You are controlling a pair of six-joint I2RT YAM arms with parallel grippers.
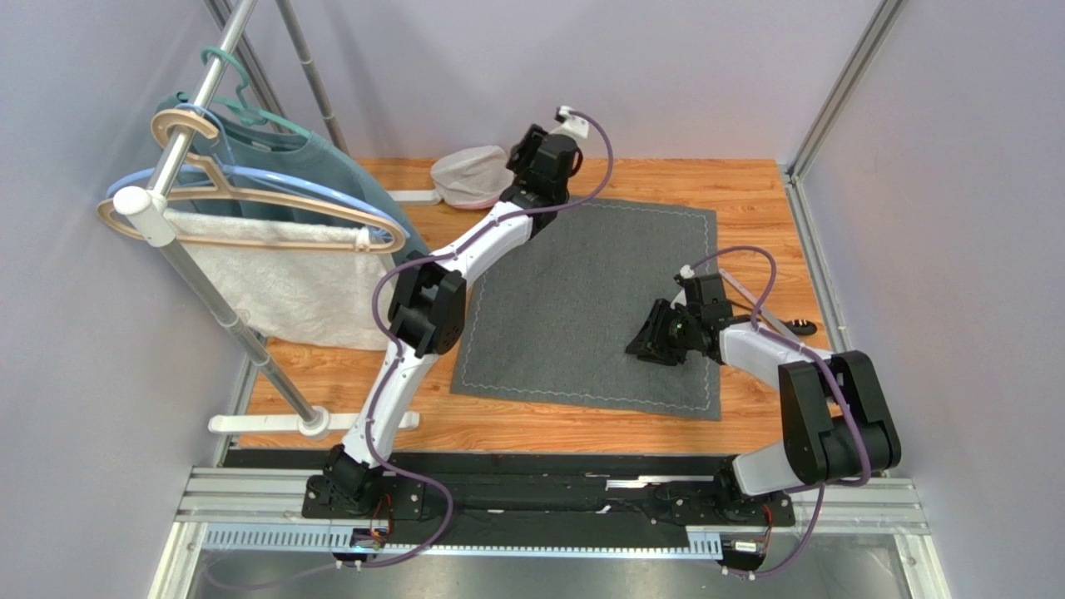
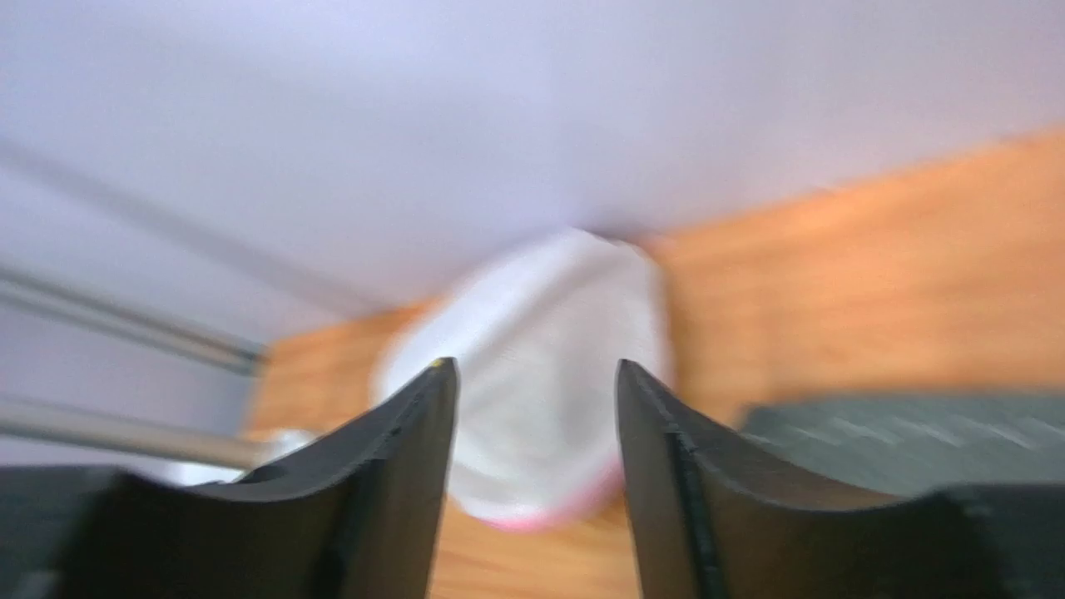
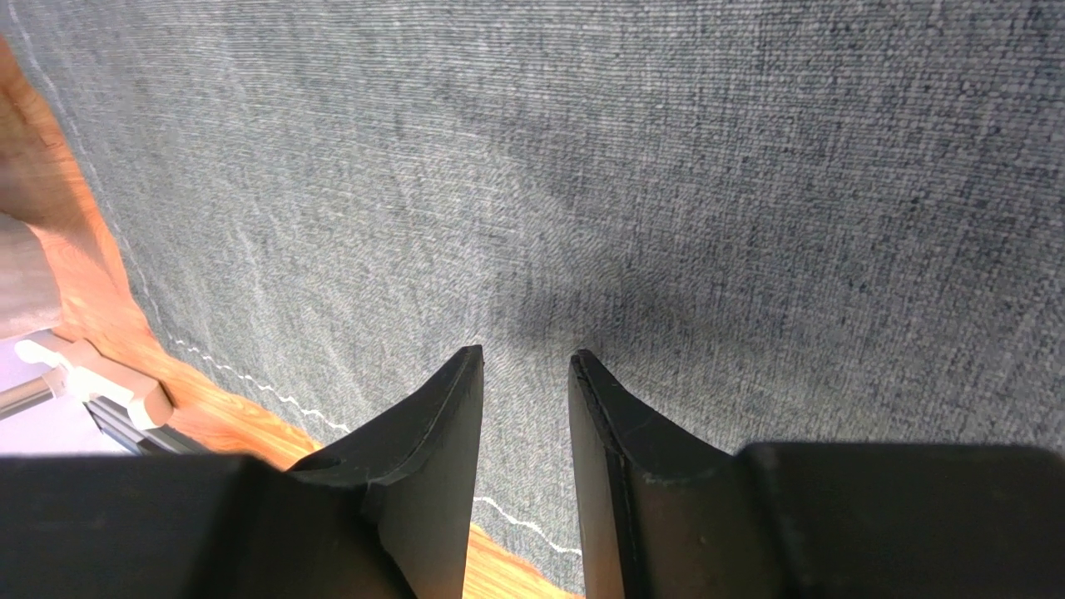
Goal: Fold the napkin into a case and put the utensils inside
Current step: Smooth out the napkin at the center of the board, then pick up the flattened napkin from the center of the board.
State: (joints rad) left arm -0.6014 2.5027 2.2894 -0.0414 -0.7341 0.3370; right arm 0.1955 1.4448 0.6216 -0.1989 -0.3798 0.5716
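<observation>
The dark grey napkin lies spread flat on the wooden table, its pale stitched line showing near the edges. My left gripper hangs open and empty beyond the napkin's far edge; the left wrist view is blurred. My right gripper hovers low over the napkin's right part, jaws a little apart with nothing between them. The utensils lie on the wood just right of the napkin, partly hidden by my right arm. No folded case is in view.
A rounded white cloth with a pink rim lies at the back of the table, straight ahead of my left fingers. A clothes rack at the left holds a teal garment and a white towel; its foot rests on the near left.
</observation>
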